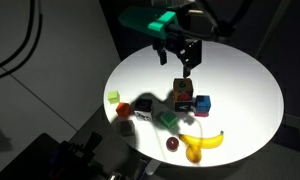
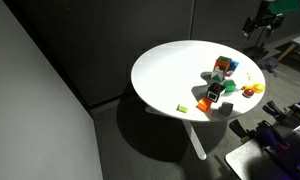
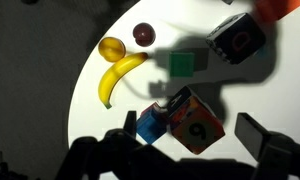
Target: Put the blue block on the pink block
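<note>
The blue block (image 3: 150, 126) sits on the pink block below your gripper (image 1: 187, 64), touching a red-orange block (image 3: 197, 122). Your fingers hang apart, holding nothing. Farther out lie a green cube (image 3: 180, 63) and a banana (image 3: 118, 78).

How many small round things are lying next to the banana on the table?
2. A dark red ball lies by one end of the banana, and an orange ball lies close beside it. Others may be hidden.
</note>
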Available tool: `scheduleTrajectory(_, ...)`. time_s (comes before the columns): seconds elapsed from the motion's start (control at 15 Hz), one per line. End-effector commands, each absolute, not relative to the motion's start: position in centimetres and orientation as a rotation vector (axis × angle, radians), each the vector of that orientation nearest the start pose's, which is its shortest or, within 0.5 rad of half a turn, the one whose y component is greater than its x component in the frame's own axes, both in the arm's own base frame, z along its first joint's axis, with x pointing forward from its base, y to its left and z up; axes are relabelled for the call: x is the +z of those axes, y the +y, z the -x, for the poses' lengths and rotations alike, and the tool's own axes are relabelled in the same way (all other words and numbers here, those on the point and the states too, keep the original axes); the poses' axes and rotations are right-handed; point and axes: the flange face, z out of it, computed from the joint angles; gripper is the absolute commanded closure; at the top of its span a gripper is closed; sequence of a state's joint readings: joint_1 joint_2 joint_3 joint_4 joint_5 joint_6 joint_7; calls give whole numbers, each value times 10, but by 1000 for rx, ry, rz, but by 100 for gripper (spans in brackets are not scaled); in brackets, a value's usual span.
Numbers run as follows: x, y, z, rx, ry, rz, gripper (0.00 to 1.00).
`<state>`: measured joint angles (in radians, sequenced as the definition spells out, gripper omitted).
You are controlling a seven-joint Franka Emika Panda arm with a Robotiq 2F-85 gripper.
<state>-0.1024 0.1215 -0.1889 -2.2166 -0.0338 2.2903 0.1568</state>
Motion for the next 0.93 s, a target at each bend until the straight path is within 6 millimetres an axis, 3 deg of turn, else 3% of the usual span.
scheduleTrajectory(0.0, 343, -147, -498, 114, 602, 3137, 0)
scheduleTrajectory(0.4, 371, -139, -486, 133, 550, 3151, 0)
scheduleTrajectory(0.87, 398, -136, -469, 36, 496, 3124, 0)
